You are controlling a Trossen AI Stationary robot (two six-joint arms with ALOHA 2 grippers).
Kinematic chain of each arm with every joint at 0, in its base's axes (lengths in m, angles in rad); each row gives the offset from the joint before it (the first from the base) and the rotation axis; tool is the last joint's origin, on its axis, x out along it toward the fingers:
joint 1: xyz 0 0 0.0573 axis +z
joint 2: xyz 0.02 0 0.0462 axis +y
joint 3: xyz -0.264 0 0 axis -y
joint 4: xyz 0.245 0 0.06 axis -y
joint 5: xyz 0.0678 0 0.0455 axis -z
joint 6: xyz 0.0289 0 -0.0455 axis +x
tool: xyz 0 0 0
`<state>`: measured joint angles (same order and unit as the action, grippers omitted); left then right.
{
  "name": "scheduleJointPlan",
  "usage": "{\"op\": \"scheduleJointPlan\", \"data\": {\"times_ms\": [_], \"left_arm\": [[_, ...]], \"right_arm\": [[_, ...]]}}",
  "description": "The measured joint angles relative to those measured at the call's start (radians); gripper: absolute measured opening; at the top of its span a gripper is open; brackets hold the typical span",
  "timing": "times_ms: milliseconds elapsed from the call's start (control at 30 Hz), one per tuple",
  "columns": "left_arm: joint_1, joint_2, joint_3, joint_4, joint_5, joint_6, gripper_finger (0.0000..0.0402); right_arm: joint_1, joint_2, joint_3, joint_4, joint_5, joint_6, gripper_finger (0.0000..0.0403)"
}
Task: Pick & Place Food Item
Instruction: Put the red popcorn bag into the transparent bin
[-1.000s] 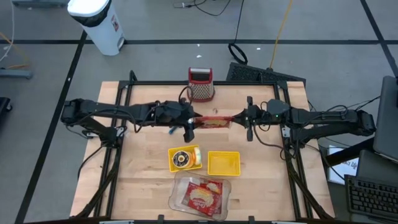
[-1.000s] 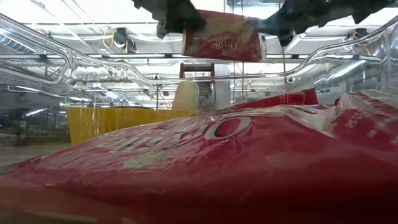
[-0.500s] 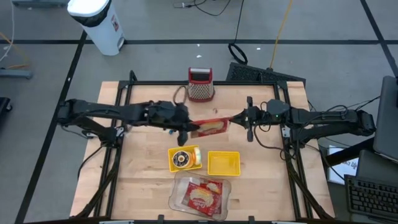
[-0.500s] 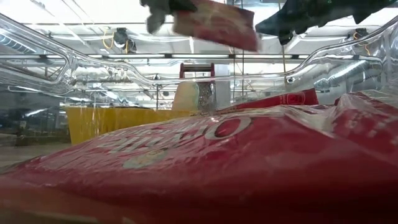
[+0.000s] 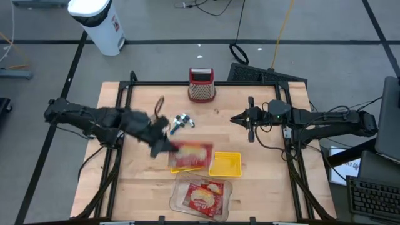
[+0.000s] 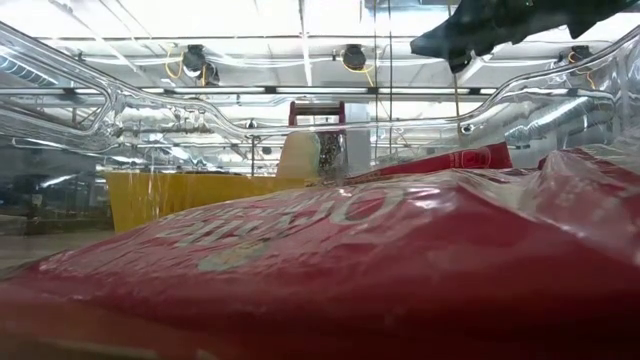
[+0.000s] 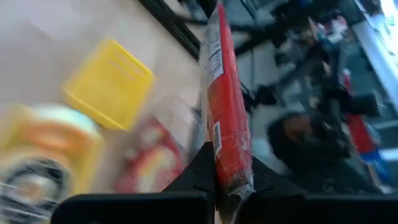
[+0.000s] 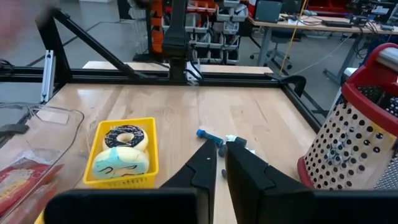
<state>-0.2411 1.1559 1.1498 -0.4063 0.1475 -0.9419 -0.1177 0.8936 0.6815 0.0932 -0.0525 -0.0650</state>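
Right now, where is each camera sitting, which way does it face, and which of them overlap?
High: overhead, looking straight down; both arms, left gripper shut on red packet.
Low: at table height, behind clear tray; an arm overhead.
Left wrist: past closed fingers pinching the red packet, toward yellow bin.
Right wrist: past the shut right gripper across the table, grater beside it.
Shared: the grater shows in the high and right wrist views.

Overhead, table-level (seemingly obstructed), wrist views.

Grey floor (image 5: 50,69), probably shelving (image 8: 211,18) behind
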Motion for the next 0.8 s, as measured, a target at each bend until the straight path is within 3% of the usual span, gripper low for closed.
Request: {"op": "scheduleJointPlan", "data": {"times_ms": [167, 333, 633, 800], "left_arm": [[-0.178, 0.092, 0.000, 0.040, -0.104, -0.150, 0.0013], [-0.275, 0.208, 0.000, 0.150, -0.155, -0.234, 0.0018], [-0.323, 0.437, 0.000, 0.181, -0.111, -0.393, 0.0013], [-0.305, 0.515, 0.000, 0.297, -0.048, -0.412, 0.0022]], "right_arm": [[0.000, 0.000, 0.000, 0.000, 0.000, 0.006, 0.0024], [0.000, 0.000, 0.000, 0.004, -0.001, 0.052, 0.0021], [0.002, 0.000, 0.000, 0.022, -0.001, 0.057, 0.0022], [0.002, 0.000, 0.000, 0.051, -0.001, 0.057, 0.0018]]}}
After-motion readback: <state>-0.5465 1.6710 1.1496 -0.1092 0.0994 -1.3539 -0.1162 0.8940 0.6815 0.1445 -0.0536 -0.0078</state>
